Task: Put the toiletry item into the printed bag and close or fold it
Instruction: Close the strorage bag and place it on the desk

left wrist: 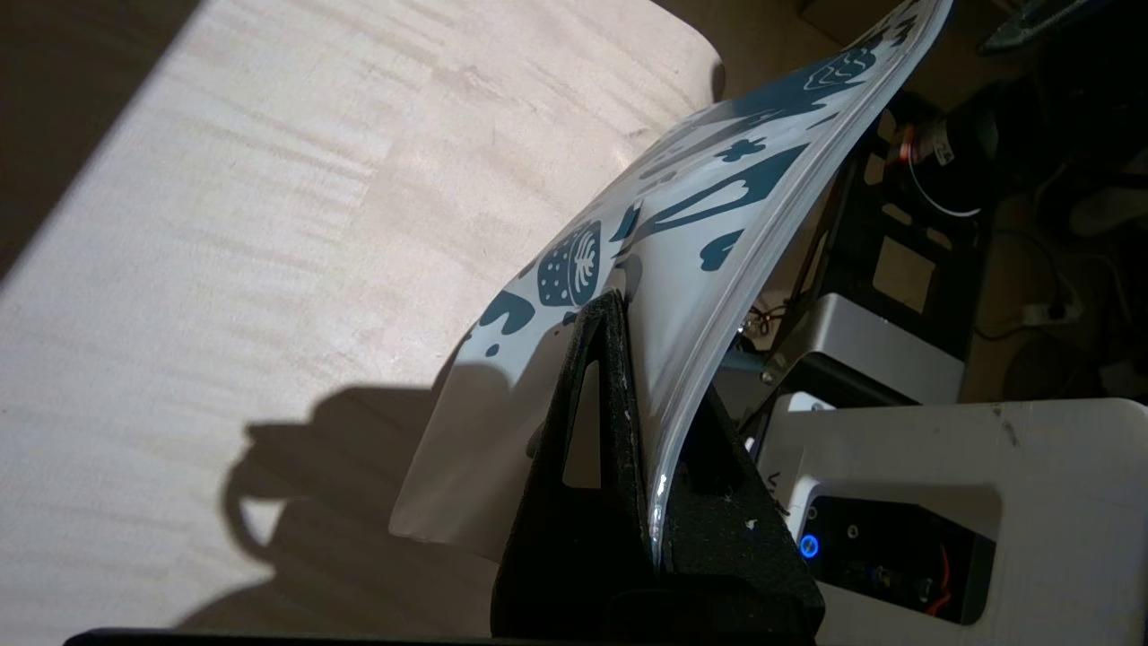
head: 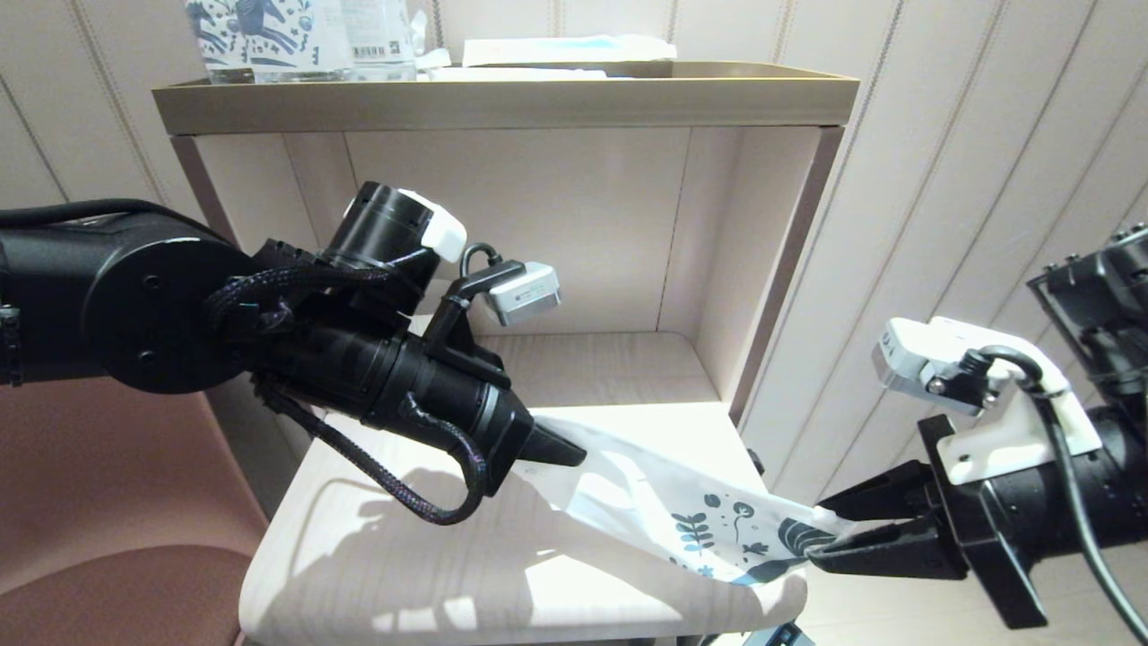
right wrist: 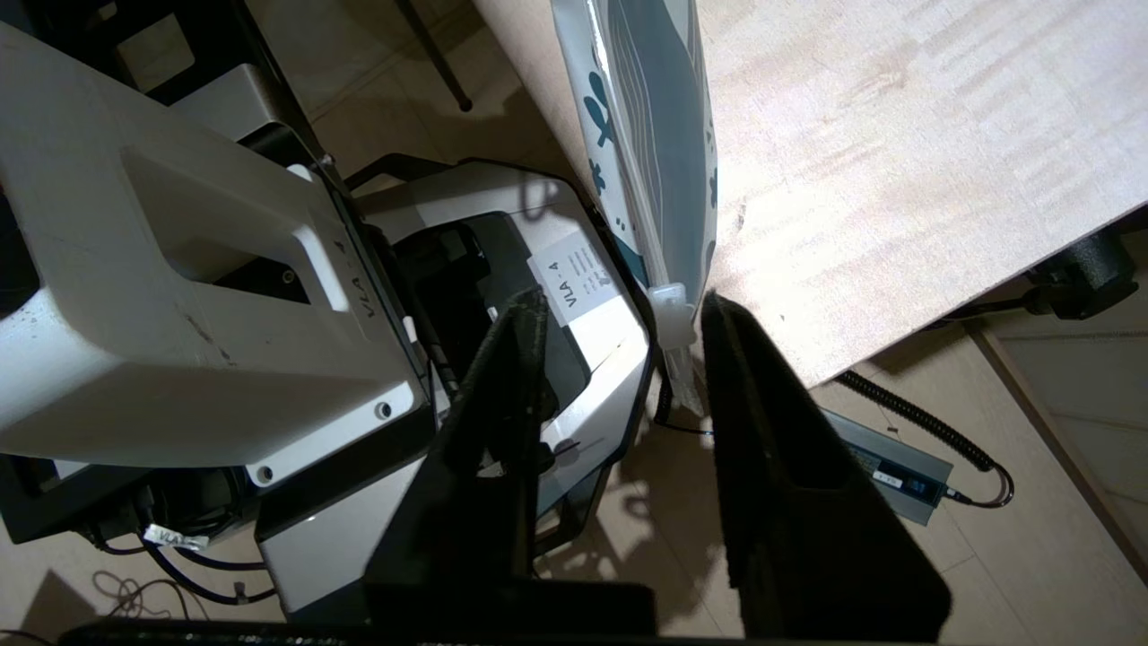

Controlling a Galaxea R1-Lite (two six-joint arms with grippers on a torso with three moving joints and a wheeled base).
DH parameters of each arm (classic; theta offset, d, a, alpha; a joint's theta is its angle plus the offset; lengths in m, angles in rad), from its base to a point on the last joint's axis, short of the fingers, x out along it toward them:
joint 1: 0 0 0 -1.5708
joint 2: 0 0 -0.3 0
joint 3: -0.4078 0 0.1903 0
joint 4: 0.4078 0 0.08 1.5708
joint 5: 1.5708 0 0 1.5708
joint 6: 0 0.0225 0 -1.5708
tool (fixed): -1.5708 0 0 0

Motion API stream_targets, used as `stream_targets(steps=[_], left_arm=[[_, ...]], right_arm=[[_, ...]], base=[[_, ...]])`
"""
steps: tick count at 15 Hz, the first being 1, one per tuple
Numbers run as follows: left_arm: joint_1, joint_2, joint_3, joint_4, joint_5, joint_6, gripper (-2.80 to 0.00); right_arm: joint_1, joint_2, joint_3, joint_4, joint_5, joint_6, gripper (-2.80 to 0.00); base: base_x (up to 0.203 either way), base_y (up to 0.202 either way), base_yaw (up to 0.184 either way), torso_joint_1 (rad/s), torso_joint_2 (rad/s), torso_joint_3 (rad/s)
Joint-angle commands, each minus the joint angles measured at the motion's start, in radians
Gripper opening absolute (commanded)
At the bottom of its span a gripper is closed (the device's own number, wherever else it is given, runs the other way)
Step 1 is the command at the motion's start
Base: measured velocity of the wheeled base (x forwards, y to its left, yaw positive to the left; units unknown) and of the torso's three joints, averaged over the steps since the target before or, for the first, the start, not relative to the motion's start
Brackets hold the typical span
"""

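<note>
Pale wood worktop (head: 377, 574) under open shelf unit (head: 502, 103); printed bag (head: 682, 520) held up, above its front right corner.

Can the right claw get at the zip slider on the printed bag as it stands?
Probably yes. The right claw is open with the white zip slider between its fingers, nothing between them. The left claw holds the printed bag taut at the other end.

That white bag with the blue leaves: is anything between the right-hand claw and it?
Nothing visible. The right gripper has its jaws parted around the printed bag's corner, and the white zip slider sits in the gap with open air on either side. The left gripper is shut on the bag's other end, holding it above the table.
</note>
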Motion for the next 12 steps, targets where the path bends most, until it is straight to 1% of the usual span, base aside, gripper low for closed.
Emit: stream_targets(steps=[1, 3, 6, 8, 10, 12], left_arm=[[-0.001, 0.002, 0.0, 0.002, -0.003, 0.001, -2.8], [-0.001, 0.005, 0.0, 0.001, -0.003, 0.001, -2.8], [0.008, 0.008, -0.005, -0.001, 0.005, 0.001, -2.8], [0.052, 0.017, -0.019, -0.002, 0.006, 0.001, -2.8], [0.112, 0.04, -0.038, -0.018, 0.003, 0.0, -2.8], [0.143, 0.083, -0.036, -0.124, 0.004, -0.008, -2.8]], right_arm=[[0.003, 0.009, -0.003, 0.003, 0.004, -0.004, 0.0], [0.003, 0.01, -0.01, 0.001, 0.004, -0.004, 0.0], [-0.002, 0.001, -0.075, 0.007, 0.005, 0.003, 0.0], [-0.013, -0.036, -0.093, 0.014, 0.005, 0.015, 0.0], [-0.017, -0.101, -0.076, 0.017, 0.005, 0.03, 0.0], [-0.02, -0.168, -0.047, 0.019, 0.009, 0.054, 0.0]], base=[[0.0, 0.0, 0.0, 0.0, 0.0, 0.0], [0.0, 0.0, 0.0, 0.0, 0.0, 0.0], [0.0, 0.0, 0.0, 0.0, 0.0, 0.0], [0.0, 0.0, 0.0, 0.0, 0.0, 0.0], [0.0, 0.0, 0.0, 0.0, 0.0, 0.0], [0.0, 0.0, 0.0, 0.0, 0.0, 0.0]])
